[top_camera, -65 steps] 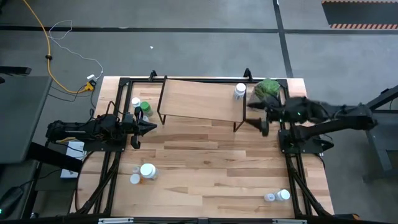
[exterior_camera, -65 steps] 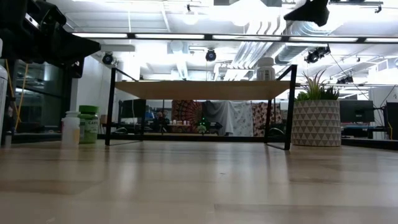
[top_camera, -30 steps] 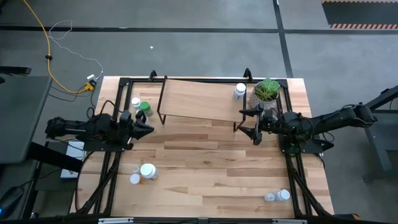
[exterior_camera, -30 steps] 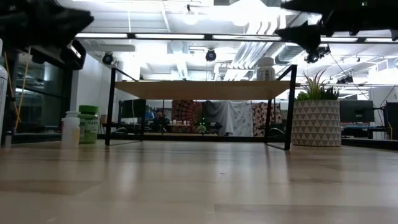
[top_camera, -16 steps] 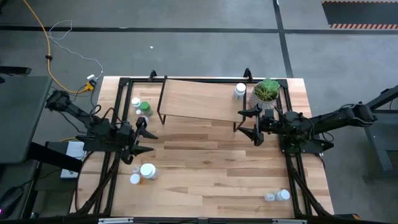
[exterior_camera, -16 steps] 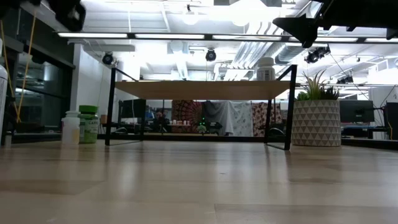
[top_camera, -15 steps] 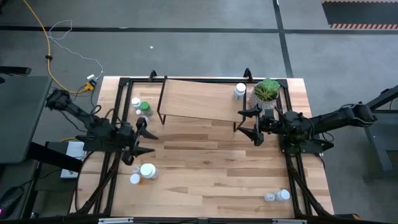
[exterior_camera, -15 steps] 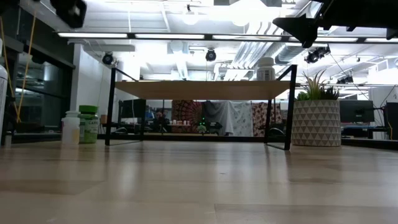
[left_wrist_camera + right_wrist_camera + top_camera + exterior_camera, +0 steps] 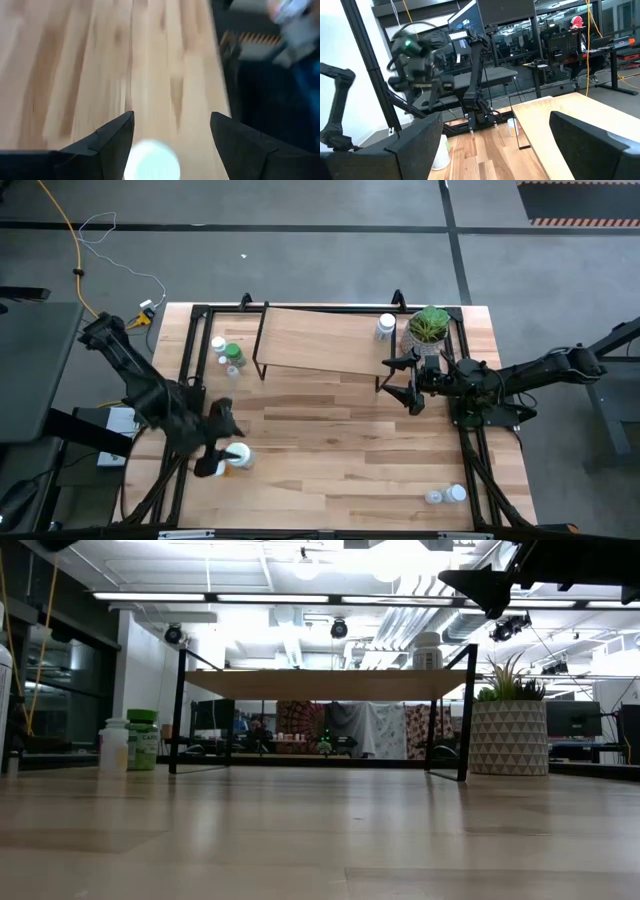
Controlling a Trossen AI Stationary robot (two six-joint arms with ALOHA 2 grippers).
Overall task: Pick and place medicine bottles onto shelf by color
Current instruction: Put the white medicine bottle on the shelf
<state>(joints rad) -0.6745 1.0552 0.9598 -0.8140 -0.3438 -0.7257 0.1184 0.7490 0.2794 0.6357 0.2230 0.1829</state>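
Left end effector (image 9: 222, 448) hovers partly open over a white-capped bottle (image 9: 151, 161) at the table's (image 9: 340, 450) near-left; light, rigid, probably slick, so grip its body below the cap.

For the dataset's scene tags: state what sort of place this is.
Probably a robotics lab in an open industrial workspace. The low view shows exposed ceiling ducts and strip lights; the right wrist view shows desks with monitors behind glass; the high view shows a bare concrete floor around the wooden table.
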